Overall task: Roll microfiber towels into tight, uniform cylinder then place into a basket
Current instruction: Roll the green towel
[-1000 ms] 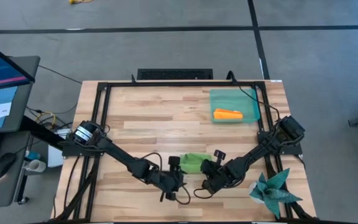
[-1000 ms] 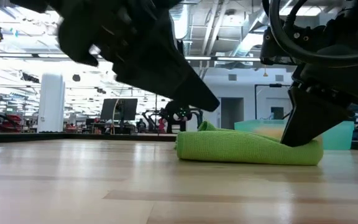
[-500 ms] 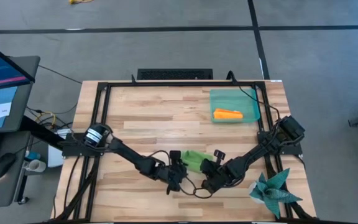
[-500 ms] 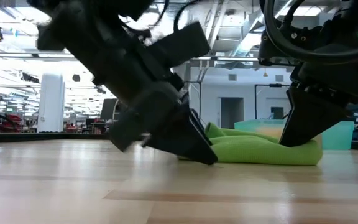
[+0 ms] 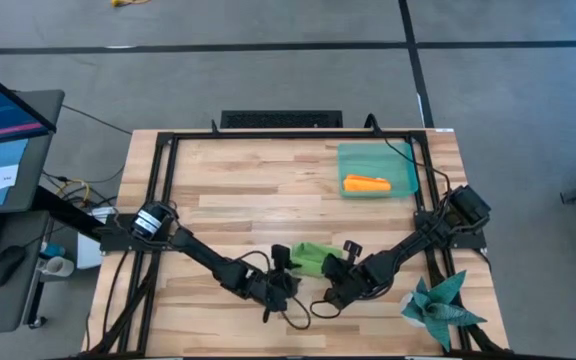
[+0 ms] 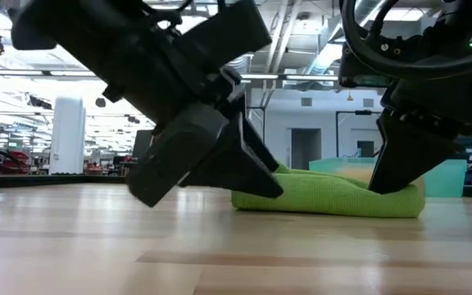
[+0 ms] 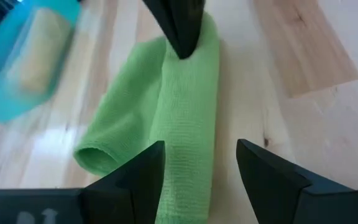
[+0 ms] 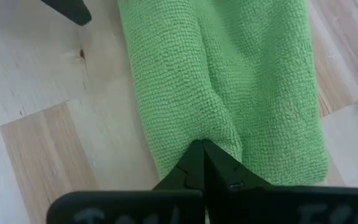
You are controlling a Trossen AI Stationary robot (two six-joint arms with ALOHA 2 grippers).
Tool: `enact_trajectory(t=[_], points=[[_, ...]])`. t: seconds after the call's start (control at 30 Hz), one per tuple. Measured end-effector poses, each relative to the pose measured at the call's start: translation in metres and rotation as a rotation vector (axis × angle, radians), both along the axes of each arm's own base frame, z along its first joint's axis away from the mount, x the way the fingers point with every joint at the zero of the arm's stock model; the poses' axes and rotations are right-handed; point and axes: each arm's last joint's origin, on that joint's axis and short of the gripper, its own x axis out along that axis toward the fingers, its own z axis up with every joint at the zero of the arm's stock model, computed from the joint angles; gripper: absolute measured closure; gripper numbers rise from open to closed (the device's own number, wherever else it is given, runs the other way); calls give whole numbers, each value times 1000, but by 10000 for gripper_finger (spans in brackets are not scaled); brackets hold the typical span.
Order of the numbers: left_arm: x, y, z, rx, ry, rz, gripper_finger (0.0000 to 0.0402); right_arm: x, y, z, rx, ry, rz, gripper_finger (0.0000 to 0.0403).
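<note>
Right tool (image 8: pixel 202 163) was pinched shut on the green towel (image 8: pixel 229 81), probably anchoring that end. Left tool (image 7: pixel 197 163) sat partly open at the other end, ready to grab.

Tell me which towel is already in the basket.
The orange towel, rolled up inside the basket. The green towel lies on the table between the left gripper and the right gripper.
</note>
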Motion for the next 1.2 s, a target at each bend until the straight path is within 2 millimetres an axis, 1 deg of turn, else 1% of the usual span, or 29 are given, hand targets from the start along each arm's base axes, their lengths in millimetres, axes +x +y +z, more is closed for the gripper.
enact_trajectory(t=[0.17, 0.3, 0.47, 0.57, 0.7, 0.83, 0.9, 0.93, 1.0, 1.07, 1.13, 1.2], points=[[2, 10, -3, -65, 37, 22, 208, 0, -1, 0, 5, 3, -1, 392], [7, 26, -6, -132, 87, 43, 208, 0, -1, 0, 6, 5, 2, 390], [14, 44, -5, -277, 132, 29, 211, 0, 0, 0, 25, 19, 7, 389], [15, 53, -6, -309, 145, 64, 233, 0, 0, 0, 24, 22, 17, 389], [16, 63, -8, -360, 180, 102, 288, 0, 0, 0, 23, 23, 25, 381], [16, 66, -9, -466, 204, 114, 354, 0, 0, 0, 23, 23, 30, 359], [16, 66, -9, -489, 205, 124, 381, 0, 0, 0, 23, 23, 31, 344], [16, 66, -9, -500, 206, 130, 388, 0, 0, 0, 23, 23, 31, 336], [15, 66, -10, -525, 212, 142, 391, 1, 0, -1, 23, 23, 32, 320], [15, 65, -10, -561, 220, 153, 383, 0, 0, -1, 23, 22, 32, 308], [15, 65, -10, -600, 229, 156, 374, 0, 0, 0, 21, 26, 32, 301], [15, 63, -10, -645, 239, 154, 371, 0, 0, 5, 22, 34, 33, 301]])
